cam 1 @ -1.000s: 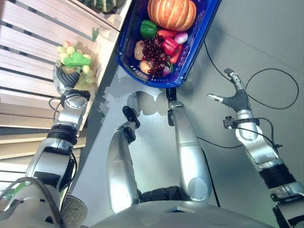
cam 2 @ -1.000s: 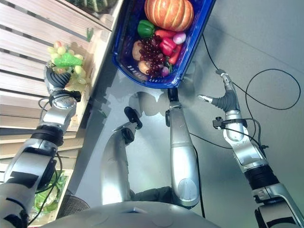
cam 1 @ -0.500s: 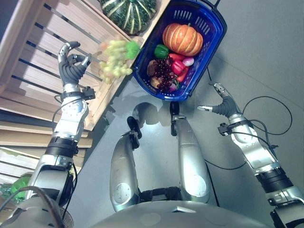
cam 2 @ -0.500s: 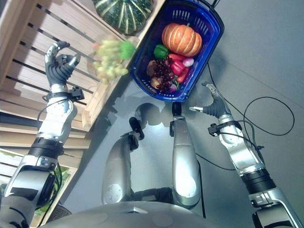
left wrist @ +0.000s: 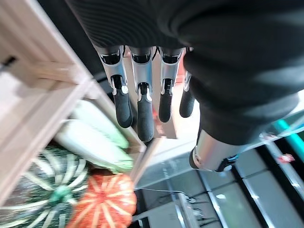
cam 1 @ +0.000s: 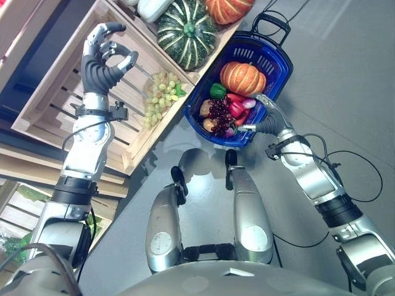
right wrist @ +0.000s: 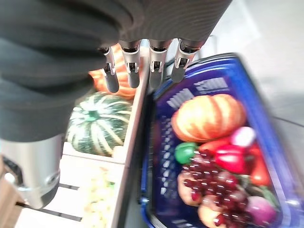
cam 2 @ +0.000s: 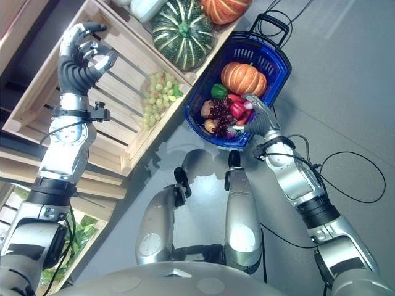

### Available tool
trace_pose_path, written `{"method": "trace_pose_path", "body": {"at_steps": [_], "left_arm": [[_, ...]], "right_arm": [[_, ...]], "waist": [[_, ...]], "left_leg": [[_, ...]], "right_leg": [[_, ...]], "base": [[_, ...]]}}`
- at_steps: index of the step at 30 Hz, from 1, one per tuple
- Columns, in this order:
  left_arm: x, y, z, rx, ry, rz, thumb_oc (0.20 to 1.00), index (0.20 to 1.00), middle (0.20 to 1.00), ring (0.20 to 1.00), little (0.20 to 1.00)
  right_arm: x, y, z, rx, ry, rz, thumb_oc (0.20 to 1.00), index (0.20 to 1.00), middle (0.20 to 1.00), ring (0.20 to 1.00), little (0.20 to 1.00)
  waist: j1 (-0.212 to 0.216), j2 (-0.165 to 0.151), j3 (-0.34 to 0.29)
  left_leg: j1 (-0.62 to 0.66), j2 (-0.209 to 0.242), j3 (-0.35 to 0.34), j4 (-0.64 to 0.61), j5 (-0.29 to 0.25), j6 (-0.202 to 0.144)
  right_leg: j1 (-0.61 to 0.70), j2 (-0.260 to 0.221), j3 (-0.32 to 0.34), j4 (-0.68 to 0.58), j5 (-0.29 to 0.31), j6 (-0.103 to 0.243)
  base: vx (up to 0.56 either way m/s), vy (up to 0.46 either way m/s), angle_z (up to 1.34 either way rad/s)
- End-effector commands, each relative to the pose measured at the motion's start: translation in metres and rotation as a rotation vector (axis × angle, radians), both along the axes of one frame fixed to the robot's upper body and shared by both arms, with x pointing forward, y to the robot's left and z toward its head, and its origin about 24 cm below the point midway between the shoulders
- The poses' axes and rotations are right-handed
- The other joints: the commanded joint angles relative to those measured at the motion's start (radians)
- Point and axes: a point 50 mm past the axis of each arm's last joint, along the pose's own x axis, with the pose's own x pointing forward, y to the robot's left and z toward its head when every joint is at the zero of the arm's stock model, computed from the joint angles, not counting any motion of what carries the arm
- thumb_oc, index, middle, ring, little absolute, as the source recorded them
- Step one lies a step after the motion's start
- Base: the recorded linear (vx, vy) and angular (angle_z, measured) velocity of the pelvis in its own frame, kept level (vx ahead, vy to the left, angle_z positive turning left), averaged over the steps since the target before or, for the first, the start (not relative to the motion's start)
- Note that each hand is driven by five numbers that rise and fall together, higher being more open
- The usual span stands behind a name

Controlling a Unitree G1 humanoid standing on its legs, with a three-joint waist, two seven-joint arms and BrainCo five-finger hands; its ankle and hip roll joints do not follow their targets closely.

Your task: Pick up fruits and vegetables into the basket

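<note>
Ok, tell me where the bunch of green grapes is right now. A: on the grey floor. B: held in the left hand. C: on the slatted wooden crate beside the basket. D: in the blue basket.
C: the green grapes lie on the wooden crate slats, just outside the blue basket, while the left hand is raised apart from them, holding nothing.

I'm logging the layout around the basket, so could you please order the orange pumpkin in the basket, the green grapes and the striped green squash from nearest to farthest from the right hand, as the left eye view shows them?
From the right hand at the blue basket's near rim:
1. Orange pumpkin, inside the basket.
2. Green grapes, on the wooden crate left of the basket.
3. Striped green squash, in the crate beyond the grapes.
</note>
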Motion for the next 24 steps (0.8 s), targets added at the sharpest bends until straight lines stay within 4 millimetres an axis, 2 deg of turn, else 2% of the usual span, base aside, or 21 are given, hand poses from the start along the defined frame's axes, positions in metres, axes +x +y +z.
{"method": "trace_pose_path", "body": {"at_steps": [1, 5, 6, 8, 9, 16, 20, 23, 24], "left_arm": [[-0.002, -0.009, 0.007, 0.064, -0.017, -0.015, 0.2, 0.2, 0.2, 0.2, 0.2], [0.007, -0.004, -0.006, 0.09, 0.117, 0.038, 0.2, 0.2, 0.2, 0.2, 0.2], [0.012, 0.001, -0.017, 0.08, 0.185, 0.096, 0.263, 0.263, 0.263, 0.263, 0.263], [0.017, 0.009, -0.024, 0.055, 0.215, 0.193, 0.699, 0.699, 0.699, 0.699, 0.699], [0.019, 0.013, -0.027, 0.05, 0.225, 0.234, 1.0, 1.0, 1.0, 1.0, 1.0], [0.028, 0.038, -0.055, -0.007, 0.333, 0.527, 1.0, 1.0, 1.0, 1.0, 1.0], [0.027, 0.048, -0.076, -0.03, 0.387, 0.66, 1.0, 1.0, 1.0, 1.0, 1.0], [0.025, 0.055, -0.083, -0.015, 0.395, 0.75, 1.0, 1.0, 1.0, 1.0, 1.0], [0.024, 0.057, -0.088, -0.006, 0.41, 0.777, 1.0, 1.0, 1.0, 1.0, 1.0]], "right_arm": [[-0.001, 0.021, 0.013, 0.045, -0.048, 0.059, 1.0, 1.0, 1.0, 1.0, 1.0], [0.0, 0.02, 0.013, 0.027, -0.035, 0.047, 1.0, 1.0, 1.0, 1.0, 1.0], [0.001, 0.018, 0.011, 0.02, -0.027, 0.031, 1.0, 1.0, 1.0, 1.0, 1.0], [0.003, 0.017, 0.009, 0.021, -0.018, 0.011, 1.0, 1.0, 1.0, 1.0, 1.0], [0.004, 0.016, 0.008, 0.025, -0.015, -0.003, 1.0, 1.0, 1.0, 1.0, 1.0], [0.004, 0.008, 0.006, 0.063, -0.04, -0.032, 1.0, 1.0, 1.0, 1.0, 1.0], [-0.002, 0.005, 0.008, 0.064, -0.088, -0.003, 1.0, 1.0, 1.0, 1.0, 1.0], [-0.008, -0.001, 0.01, 0.057, -0.11, 0.015, 1.0, 1.0, 1.0, 1.0, 1.0], [-0.01, -0.002, 0.009, 0.054, -0.11, 0.02, 1.0, 1.0, 1.0, 1.0, 1.0]], "waist": [[0.005, -0.008, -0.074], [0.003, -0.008, -0.074], [0.001, -0.009, -0.071], [-0.004, -0.011, -0.065], [-0.005, -0.013, -0.06], [-0.033, -0.025, -0.037], [-0.057, -0.032, -0.037], [-0.074, -0.039, -0.037], [-0.079, -0.039, -0.037]], "left_leg": [[0.001, -0.053, -0.013, -0.019, -0.025, 0.053], [0.008, -0.05, -0.012, -0.021, -0.023, 0.051], [0.008, -0.048, -0.01, -0.019, -0.024, 0.052], [-0.001, -0.043, -0.006, -0.011, -0.027, 0.053], [-0.01, -0.041, -0.005, -0.004, -0.029, 0.054], [-0.075, -0.023, 0.013, 0.029, -0.034, 0.054], [-0.122, -0.009, 0.032, 0.047, -0.036, 0.051], [-0.161, 0.003, 0.046, 0.063, -0.039, 0.049], [-0.158, 0.006, 0.038, 0.075, -0.067, 0.04]], "right_leg": [[0.079, -0.034, 0.007, -0.006, -0.085, 0.062], [0.083, -0.034, 0.009, -0.012, -0.08, 0.065], [0.083, -0.033, 0.01, -0.012, -0.08, 0.066], [0.075, -0.029, 0.013, -0.009, -0.082, 0.065], [0.067, -0.027, 0.014, -0.005, -0.083, 0.063], [-0.006, -0.006, 0.02, 0.024, -0.087, 0.055], [-0.06, 0.007, 0.029, 0.042, -0.091, 0.052], [-0.108, 0.018, 0.036, 0.062, -0.096, 0.049], [-0.108, 0.021, 0.043, 0.079, -0.125, 0.056]], "base": [[0.0, 0.0, 0.0], [0.0, 0.0, 0.0], [0.0, 0.0, 0.0], [-0.03, -0.038, -0.03], [-0.05, -0.044, -0.04], [-0.06, -0.042, -0.02], [-0.02, -0.018, -0.09], [0.01, -0.015, -0.05], [0.07, -0.007, -0.06]]}}
